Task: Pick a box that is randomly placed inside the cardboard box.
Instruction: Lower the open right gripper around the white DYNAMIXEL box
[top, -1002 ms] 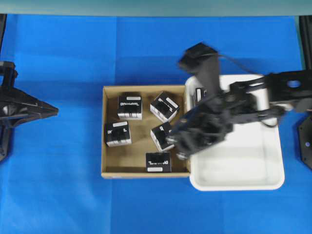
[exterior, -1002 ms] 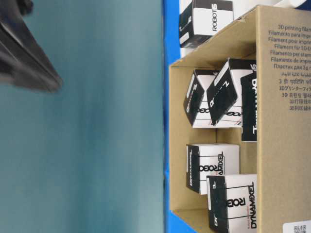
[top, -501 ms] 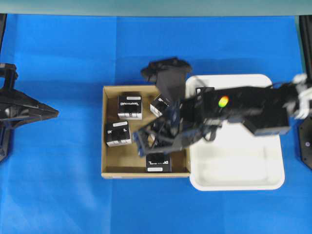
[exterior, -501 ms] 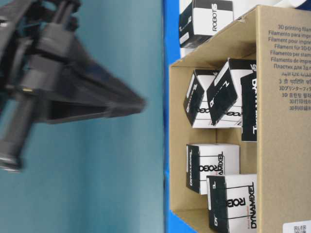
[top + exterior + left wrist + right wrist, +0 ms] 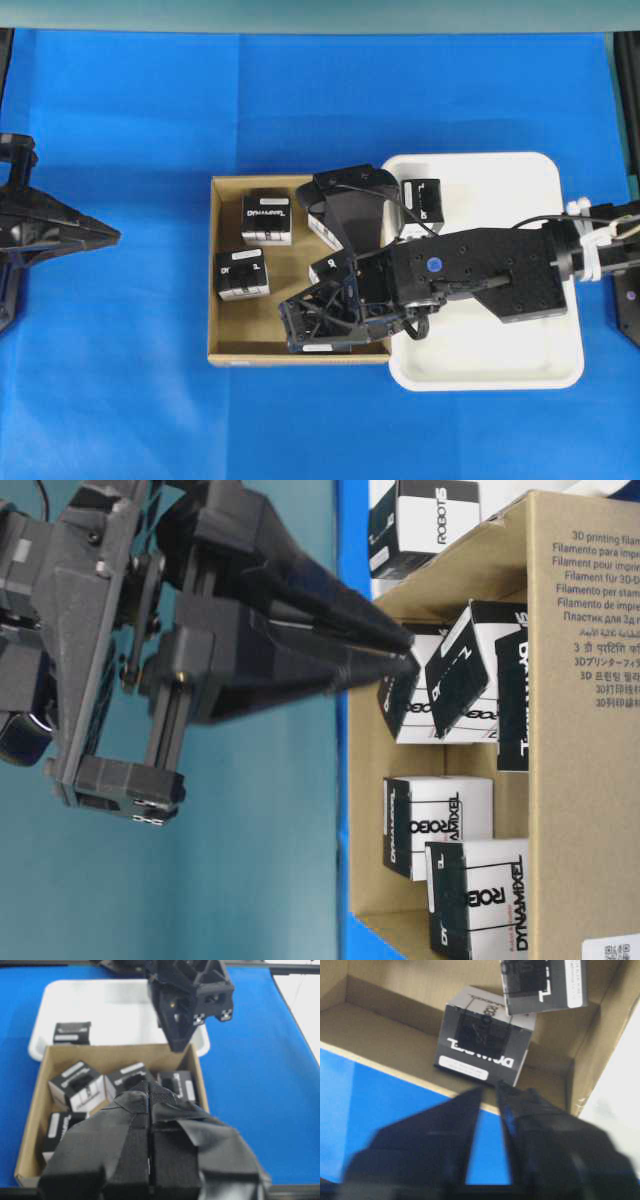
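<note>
The cardboard box (image 5: pixel 213 300) holds several small black cartons with white labels, such as one box (image 5: pixel 266 217) at the back left and another (image 5: pixel 241 275) below it. My right gripper (image 5: pixel 298 328) hovers over the front right of the cardboard box. It covers most of a box (image 5: pixel 320 348) by the front wall. In the right wrist view that box (image 5: pixel 485 1040) lies just beyond the right gripper (image 5: pixel 488 1091), whose fingers stand slightly apart with nothing between them. My left gripper (image 5: pixel 149 1092) is shut and empty, parked left of the cardboard box (image 5: pixel 30 1125).
A white tray (image 5: pixel 500 340) adjoins the cardboard box on the right, with one black carton (image 5: pixel 422 200) at its back left corner. Blue cloth (image 5: pixel 120 400) covers the table. The right arm (image 5: pixel 500 280) stretches across the tray.
The right arm came lower over the front right of the cardboard box. Its jaws went from shut to slightly apart. The left arm stayed still.
</note>
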You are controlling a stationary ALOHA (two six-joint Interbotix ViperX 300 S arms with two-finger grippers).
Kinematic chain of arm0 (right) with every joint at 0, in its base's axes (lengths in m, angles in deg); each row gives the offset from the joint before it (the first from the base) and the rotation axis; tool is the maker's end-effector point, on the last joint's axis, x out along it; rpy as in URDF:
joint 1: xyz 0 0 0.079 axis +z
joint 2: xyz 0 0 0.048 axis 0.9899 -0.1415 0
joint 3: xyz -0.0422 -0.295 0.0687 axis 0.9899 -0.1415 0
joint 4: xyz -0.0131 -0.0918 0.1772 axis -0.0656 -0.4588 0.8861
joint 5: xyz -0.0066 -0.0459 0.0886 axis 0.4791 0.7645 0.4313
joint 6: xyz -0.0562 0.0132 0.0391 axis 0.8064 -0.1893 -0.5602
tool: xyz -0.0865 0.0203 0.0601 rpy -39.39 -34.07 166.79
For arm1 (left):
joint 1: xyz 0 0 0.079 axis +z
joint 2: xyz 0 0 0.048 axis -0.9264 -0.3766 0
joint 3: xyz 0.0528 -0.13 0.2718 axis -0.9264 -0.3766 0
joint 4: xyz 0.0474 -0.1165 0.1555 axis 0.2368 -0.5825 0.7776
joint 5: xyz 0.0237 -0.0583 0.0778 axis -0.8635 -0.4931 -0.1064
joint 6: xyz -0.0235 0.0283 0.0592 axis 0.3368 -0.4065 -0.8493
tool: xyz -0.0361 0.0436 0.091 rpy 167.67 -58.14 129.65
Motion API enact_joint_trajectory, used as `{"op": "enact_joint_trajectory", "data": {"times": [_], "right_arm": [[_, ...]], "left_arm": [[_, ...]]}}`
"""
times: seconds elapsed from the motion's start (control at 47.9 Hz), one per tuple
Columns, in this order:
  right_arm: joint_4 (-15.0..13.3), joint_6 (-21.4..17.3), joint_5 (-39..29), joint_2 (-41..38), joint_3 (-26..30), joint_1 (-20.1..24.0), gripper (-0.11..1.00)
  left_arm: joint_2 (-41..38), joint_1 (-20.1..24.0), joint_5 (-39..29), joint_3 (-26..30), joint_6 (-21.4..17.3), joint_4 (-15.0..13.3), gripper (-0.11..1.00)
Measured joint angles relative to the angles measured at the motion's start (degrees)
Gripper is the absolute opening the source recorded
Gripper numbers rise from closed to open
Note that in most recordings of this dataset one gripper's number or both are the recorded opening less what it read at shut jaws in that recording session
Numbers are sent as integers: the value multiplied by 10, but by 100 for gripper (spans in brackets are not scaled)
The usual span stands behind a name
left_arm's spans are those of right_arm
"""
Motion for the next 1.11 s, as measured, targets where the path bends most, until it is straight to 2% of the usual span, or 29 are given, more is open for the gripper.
{"op": "enact_joint_trajectory", "data": {"times": [0.104,0.188,0.292,0.355,0.626,0.919,1.106], "right_arm": [[1,-6,16,-4,-2,1,64],[1,-33,22,-10,-3,-4,86],[0,-76,25,-18,-4,-13,100],[0,-90,25,-23,-4,-18,100],[9,-108,21,-47,12,-17,98],[8,-137,-47,-71,42,-7,98],[6,-153,-52,-79,46,-4,98]], "left_arm": [[0,-1,0,0,0,0,-7],[0,-1,0,-1,0,-1,-7],[2,-2,0,-1,0,-1,-7],[2,-4,0,-1,0,0,-7],[2,-6,0,-4,-4,-1,-7],[11,-6,-3,-6,-7,-1,-7],[11,-6,-3,-6,-8,-1,-7]]}}
